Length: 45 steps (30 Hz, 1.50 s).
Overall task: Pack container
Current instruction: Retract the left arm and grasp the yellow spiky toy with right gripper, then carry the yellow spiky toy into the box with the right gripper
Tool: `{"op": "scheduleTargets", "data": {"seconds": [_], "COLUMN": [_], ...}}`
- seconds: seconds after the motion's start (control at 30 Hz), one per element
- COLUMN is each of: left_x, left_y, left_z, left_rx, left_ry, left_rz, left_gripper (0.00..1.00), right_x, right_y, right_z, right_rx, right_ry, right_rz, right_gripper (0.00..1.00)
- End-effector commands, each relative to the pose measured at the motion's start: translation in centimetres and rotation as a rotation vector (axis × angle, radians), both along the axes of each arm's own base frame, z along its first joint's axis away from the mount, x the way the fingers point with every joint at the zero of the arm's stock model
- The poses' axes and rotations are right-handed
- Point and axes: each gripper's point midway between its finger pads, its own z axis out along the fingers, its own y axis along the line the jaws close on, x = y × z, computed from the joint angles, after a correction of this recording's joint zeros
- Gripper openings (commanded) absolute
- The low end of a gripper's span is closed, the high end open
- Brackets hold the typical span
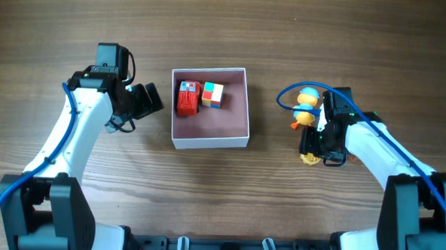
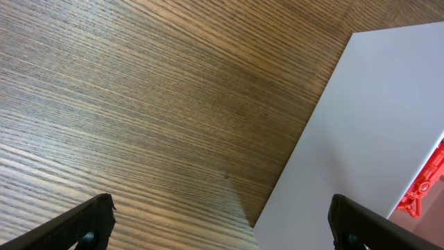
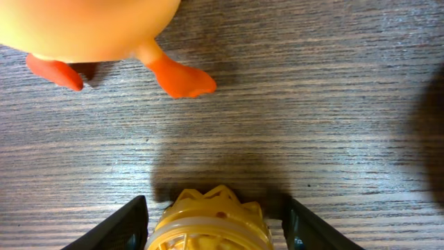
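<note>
The container (image 1: 209, 141), a square white box with a pink inside, sits at the table's middle. It holds a red toy (image 1: 187, 98) and a multicoloured cube (image 1: 212, 94). My left gripper (image 1: 150, 99) is open and empty just left of the container; the left wrist view shows the white wall (image 2: 368, 132) and a bit of the red toy (image 2: 427, 184). My right gripper (image 1: 313, 150) is open and straddles a yellow crown-shaped toy (image 3: 208, 221), with a small gap at the right finger. A yellow duck (image 1: 307, 106) with orange feet (image 3: 177, 78) stands just beyond it.
Bare wooden table lies all round the container. The duck stands close to the right gripper's far side. The arm bases stand at the near table edge.
</note>
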Motion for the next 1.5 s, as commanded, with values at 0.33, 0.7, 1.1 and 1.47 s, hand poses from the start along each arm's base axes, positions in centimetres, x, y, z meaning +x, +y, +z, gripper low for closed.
{"op": "scheduleTargets", "data": {"seconds": [0.33,0.7,1.1,1.47], "left_x": [-0.2,-0.2,-0.2,-0.2], "left_y": [-0.1,-0.1,-0.1,-0.1], "left_z": [-0.3,-0.3,-0.3,-0.3], "left_rx": [-0.014,-0.014,-0.014,-0.013], "left_ry": [0.009,0.009,0.009,0.008], "left_rz": [-0.019,-0.02,-0.02,-0.02], "left_gripper": [1.0,1.0,1.0,1.0], "right_x": [-1.0,-4.9,-4.3,1.7], "right_y": [0.3,0.7,0.7,1.5], "right_z": [-0.8,-0.6,-0.7,5.0], "right_rx": [0.017,0.043,0.046,0.065], "right_ry": [0.036,0.206,0.182,-0.057], "right_rz": [0.003,-0.103,-0.127,-0.036], "right_gripper": [0.4,0.66,0.44,0.04]}}
